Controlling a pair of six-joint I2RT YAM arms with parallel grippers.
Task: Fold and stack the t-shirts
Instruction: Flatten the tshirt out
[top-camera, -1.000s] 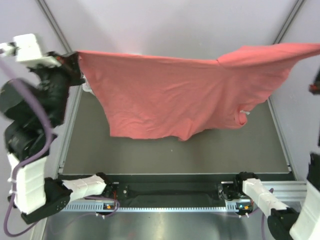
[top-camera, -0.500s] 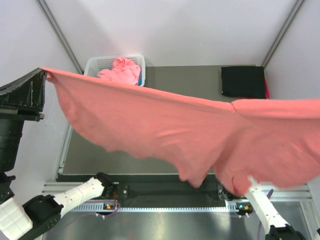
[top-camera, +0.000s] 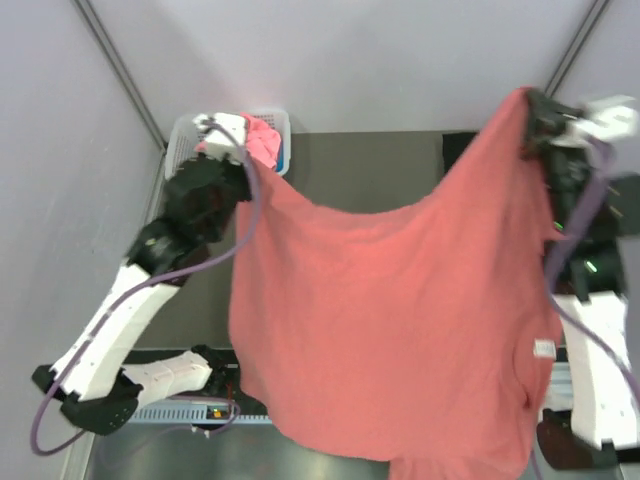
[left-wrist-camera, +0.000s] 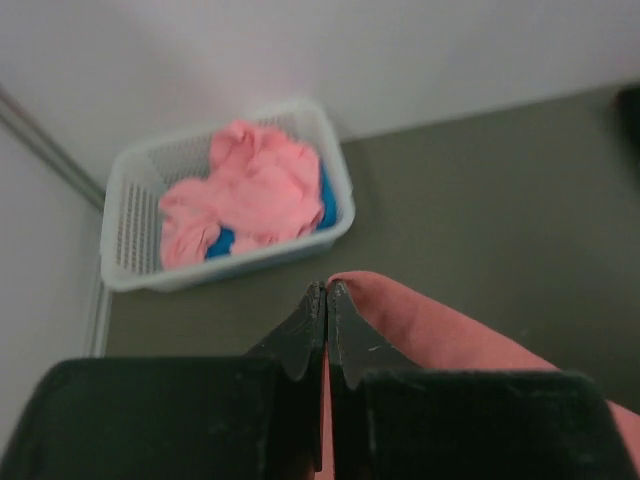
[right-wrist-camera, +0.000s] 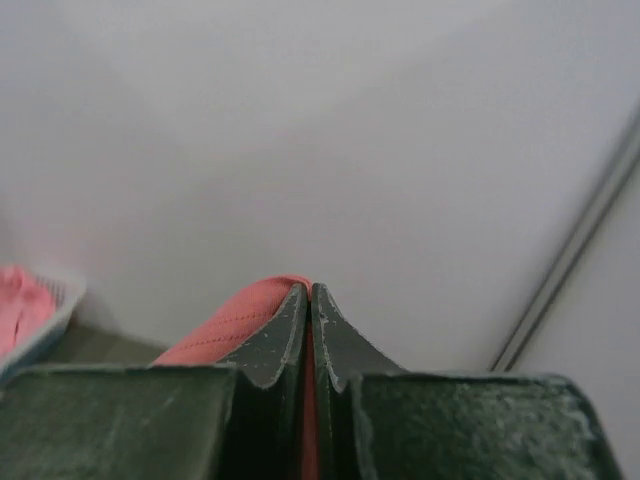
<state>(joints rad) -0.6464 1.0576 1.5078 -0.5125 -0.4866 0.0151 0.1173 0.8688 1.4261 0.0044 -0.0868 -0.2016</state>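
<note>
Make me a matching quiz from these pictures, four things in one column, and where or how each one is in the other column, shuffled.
Things:
1. red shirt
2. pink shirt
3. basket
4. left claw

Place or state:
A. lying in the basket
B. held up in the air, spread wide
C. standing at the far left of the table
D. shut on an edge of red cloth

Pairs: 1-B, 2-A, 3-C, 4-D
</note>
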